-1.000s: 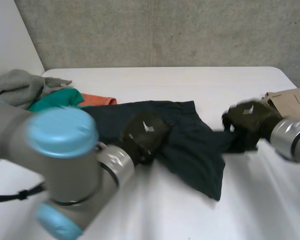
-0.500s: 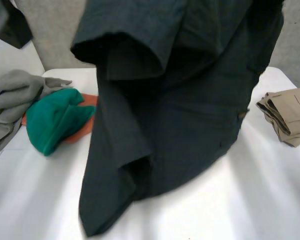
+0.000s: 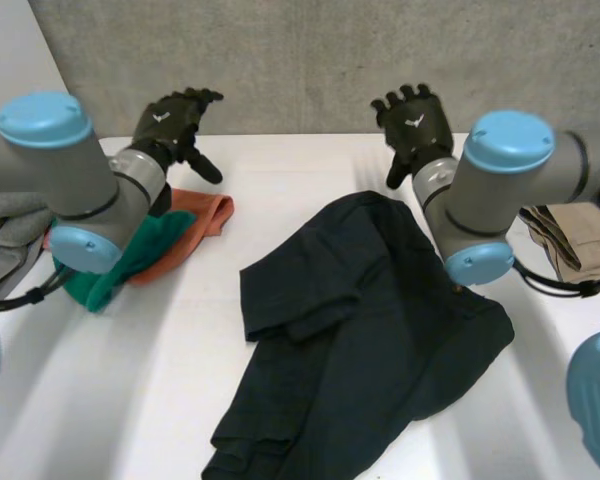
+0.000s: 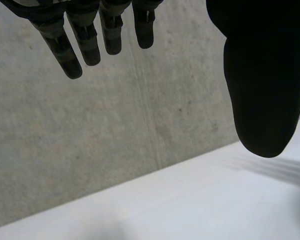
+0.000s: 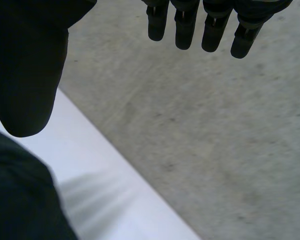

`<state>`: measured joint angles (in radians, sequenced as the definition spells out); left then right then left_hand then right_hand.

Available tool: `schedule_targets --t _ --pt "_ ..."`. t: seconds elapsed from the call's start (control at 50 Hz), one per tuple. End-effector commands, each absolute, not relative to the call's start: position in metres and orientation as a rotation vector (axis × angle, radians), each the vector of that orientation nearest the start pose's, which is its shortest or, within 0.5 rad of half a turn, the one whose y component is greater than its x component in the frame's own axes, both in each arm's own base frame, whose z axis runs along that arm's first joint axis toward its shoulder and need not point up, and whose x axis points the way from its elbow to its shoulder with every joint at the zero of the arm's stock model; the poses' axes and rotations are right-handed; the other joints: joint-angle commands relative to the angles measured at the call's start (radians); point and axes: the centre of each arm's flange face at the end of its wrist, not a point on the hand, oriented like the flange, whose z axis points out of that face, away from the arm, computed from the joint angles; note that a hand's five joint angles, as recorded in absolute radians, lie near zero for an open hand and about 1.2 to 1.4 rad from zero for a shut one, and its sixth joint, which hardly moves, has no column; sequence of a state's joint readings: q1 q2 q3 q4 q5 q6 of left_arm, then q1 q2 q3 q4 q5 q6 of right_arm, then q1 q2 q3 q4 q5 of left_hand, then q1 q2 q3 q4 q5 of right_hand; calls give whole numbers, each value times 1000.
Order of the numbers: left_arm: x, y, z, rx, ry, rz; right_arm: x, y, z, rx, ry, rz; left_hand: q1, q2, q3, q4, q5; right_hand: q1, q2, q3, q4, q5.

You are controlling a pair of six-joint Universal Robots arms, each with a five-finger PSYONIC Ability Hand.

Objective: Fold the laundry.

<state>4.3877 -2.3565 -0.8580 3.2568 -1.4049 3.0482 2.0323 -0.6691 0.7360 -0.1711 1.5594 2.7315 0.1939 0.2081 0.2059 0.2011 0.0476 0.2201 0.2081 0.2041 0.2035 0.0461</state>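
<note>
The dark garment point(image 3: 360, 330) is laid crumpled at the centre of the worktop point(image 3: 280, 180). The left robot hand point(image 3: 170, 120) is raised at 10 o'clock and the right robot hand point(image 3: 412, 120) at 1 o'clock. Both are held open, fingers extended, clear of the garment. A folded beige garment point(image 3: 570, 235) is located at 3 o'clock.

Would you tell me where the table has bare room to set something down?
Bare table lies along the far edge behind the dark garment, and at the near left between it and the green cloth. It is crowded at the right by the folded beige garment.
</note>
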Motion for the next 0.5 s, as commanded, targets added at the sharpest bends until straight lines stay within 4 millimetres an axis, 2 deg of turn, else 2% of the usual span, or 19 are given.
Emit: schedule_targets --t 0.02,0.04,0.1,0.12,0.14,0.18,0.2,0.24,0.26,0.32,0.34,0.38,0.44,0.5 --pt "-282 -360 274 549 2419 -2551 312 -381 270 -837 1868 -2354 -19 -34 -31 -27 -48 -46 -34 -30 -29 -46" --pt "-282 -345 276 595 2430 -2541 304 -373 277 -855 1884 -2329 -19 -34 -31 -27 -48 -46 -34 -30 -29 -46" --pt "-282 -319 273 683 2472 -2504 293 -358 284 -907 1915 -2263 -19 -34 -31 -27 -48 -46 -34 -30 -29 -46" --pt "-283 -300 266 760 2516 -2465 286 -347 285 -946 1948 -2202 -19 -34 -31 -27 -48 -46 -34 -30 -29 -46" --pt "-285 -290 261 811 2539 -2441 282 -342 286 -965 1964 -2171 -7 -21 -19 -14 -35 -46 -34 -30 -29 -46" --pt "-291 -269 252 929 2567 -2409 275 -330 282 -1005 2002 -2097 34 20 22 27 6 -46 -34 -30 -29 -46" --pt "-298 -251 241 1064 2568 -2389 269 -319 278 -1046 2043 -2020 63 49 51 56 35 -46 -34 -30 -29 -46" --pt "-305 -239 231 1196 2528 -2390 262 -308 272 -1076 2093 -1946 69 55 57 62 41 -46 -34 -30 -29 -46" --pt "-313 -227 220 1326 2462 -2399 254 -300 265 -1099 2147 -1883 72 58 60 65 44 -46 -34 -30 -29 -46" --pt "-325 -221 206 1451 2336 -2423 244 -288 252 -1123 2232 -1793 93 79 81 86 65 -46 -34 -30 -29 -46" --pt "-332 -222 200 1501 2248 -2444 237 -281 244 -1133 2275 -1746 116 102 104 109 88 -46 -34 -30 -29 -46" --pt "-339 -226 193 1531 2200 -2448 230 -277 235 -1134 2318 -1700 119 105 107 112 91 -46 -34 -30 -29 -46" --pt "-352 -235 177 1580 2185 -2407 219 -270 220 -1127 2386 -1626 137 123 125 130 109 -46 -34 -30 -29 -46" --pt "-365 -242 159 1634 2231 -2331 209 -268 207 -1110 2438 -1581 263 248 251 255 234 -46 -34 -30 -29 -46"
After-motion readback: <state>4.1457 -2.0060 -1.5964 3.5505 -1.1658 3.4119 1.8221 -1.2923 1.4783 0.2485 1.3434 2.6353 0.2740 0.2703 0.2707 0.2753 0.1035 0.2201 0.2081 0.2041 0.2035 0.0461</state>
